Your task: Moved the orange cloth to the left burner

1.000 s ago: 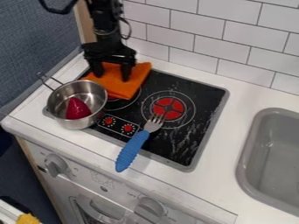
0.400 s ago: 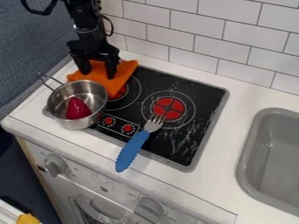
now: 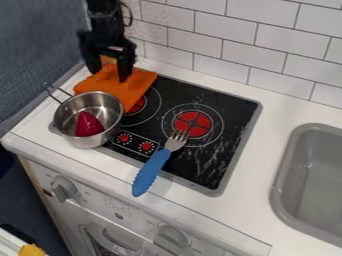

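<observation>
Orange cloth (image 3: 132,89), upper left of frame: one corner pointing toward bottom edge, long axis unclear; plain, slightly rumpled. My jaws (image 3: 108,75): spread apart.

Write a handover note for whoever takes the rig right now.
Gripper: open, fingers apart, low over the orange cloth.
Cloth: spread at the back left of the black cooktop, partly over the left burner, partly on the white counter.
Nearby: small silver metal pot just front-left of the cloth; blue-handled fork by the right burner.
Done: cloth is on part of the left burner.
Left: probably nudge it further onto the burner if full cover is wanted, then back the arm off.
</observation>
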Motion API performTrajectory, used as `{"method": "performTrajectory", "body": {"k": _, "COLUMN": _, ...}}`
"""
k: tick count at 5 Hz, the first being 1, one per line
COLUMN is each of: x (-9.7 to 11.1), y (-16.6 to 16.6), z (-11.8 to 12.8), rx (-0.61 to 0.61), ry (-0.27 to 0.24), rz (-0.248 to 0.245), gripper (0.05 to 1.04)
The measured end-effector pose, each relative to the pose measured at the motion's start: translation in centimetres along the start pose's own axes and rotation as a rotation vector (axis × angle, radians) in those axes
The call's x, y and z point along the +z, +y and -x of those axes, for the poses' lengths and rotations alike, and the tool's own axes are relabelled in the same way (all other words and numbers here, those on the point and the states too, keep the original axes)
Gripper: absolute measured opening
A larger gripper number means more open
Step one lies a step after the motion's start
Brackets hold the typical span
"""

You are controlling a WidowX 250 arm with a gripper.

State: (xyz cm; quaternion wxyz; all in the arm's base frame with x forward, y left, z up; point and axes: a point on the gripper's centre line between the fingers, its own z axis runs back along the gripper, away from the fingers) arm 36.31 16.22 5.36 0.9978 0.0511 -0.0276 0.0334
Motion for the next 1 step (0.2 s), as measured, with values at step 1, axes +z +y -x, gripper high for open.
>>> {"method": "performTrajectory", "body": {"k": 1, "x": 0.39, "y": -0.28, "z": 0.37, "rx": -0.025, "ry": 0.022, "rz": -0.028, "gripper": 1.000}}
